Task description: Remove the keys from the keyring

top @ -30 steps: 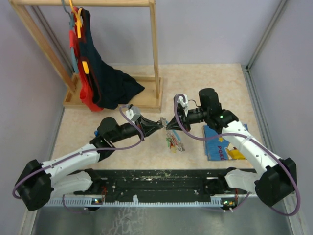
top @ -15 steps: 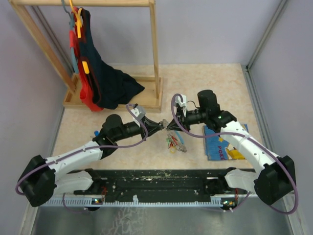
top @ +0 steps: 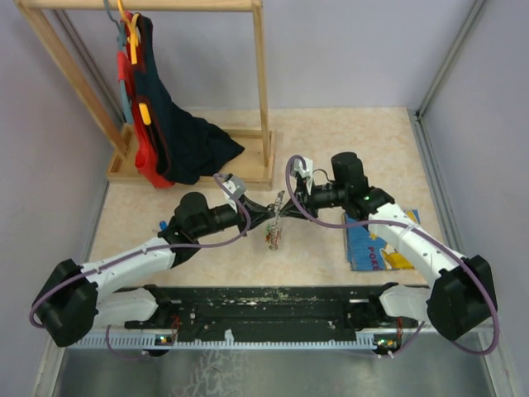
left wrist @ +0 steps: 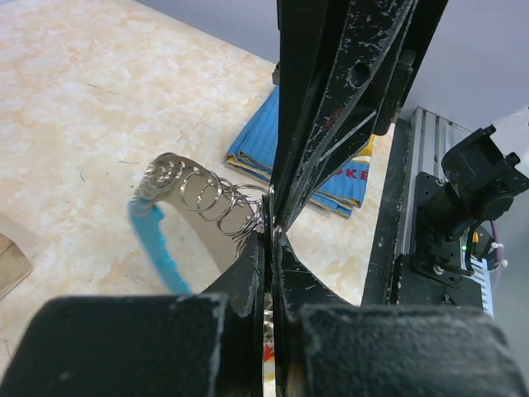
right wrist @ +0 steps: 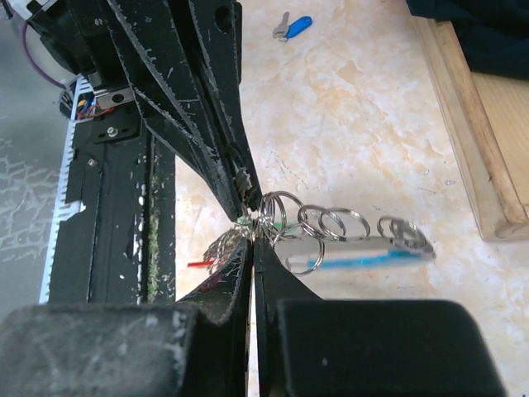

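The keyring (top: 278, 201) is held above the table between my two grippers, and its silvery chain of rings (left wrist: 207, 195) trails off to a strap with a light-blue patch (right wrist: 372, 260). Keys with red and green heads (top: 271, 236) dangle below the meeting point; a red tip (right wrist: 198, 263) shows in the right wrist view. My left gripper (left wrist: 272, 235) is shut on the keyring's rings. My right gripper (right wrist: 252, 241) is shut on the same cluster from the opposite side, tip to tip with the left one. A blue-headed key (right wrist: 293, 26) lies loose on the table.
A blue picture book (top: 376, 244) lies on the table under the right arm. A wooden rack (top: 194, 169) with hanging clothes (top: 165, 132) stands at the back left. The black rail (top: 273, 306) runs along the near edge.
Both grippers have come down slightly together with the keyring. The hanging keys have swung left, and the left arm has stayed almost where it was.
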You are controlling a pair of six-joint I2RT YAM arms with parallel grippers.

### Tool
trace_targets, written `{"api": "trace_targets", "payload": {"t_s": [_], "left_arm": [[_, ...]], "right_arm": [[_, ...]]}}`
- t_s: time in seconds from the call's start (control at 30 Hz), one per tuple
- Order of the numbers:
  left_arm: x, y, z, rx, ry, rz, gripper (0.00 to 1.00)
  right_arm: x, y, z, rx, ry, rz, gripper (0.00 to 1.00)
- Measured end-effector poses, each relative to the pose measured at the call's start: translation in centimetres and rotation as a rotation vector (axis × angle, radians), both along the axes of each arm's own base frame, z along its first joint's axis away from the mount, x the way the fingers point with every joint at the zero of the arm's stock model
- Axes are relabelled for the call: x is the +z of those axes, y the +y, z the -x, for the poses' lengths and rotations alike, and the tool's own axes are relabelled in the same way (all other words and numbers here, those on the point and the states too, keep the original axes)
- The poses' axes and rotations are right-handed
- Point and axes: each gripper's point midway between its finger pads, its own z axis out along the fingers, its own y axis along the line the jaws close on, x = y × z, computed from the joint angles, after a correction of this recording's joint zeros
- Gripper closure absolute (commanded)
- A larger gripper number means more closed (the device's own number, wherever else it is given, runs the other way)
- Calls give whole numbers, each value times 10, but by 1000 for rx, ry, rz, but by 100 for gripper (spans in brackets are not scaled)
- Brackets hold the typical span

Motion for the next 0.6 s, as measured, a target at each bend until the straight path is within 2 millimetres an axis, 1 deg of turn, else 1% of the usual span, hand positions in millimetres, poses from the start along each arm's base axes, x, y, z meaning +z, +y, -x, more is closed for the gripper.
{"api": "trace_targets", "payload": {"t_s": [0.13, 0.3, 0.6], "left_arm": [[1, 4, -6, 27, 0, 1, 100], [7, 8, -8, 44, -10, 10, 100], [-2, 6, -9, 29, 14, -4, 100]], "right_arm": [[1, 1, -1, -1, -9, -4, 100], [3, 3, 0, 16, -9, -18, 100], [5, 3, 1, 24, -9, -25, 100]]}}
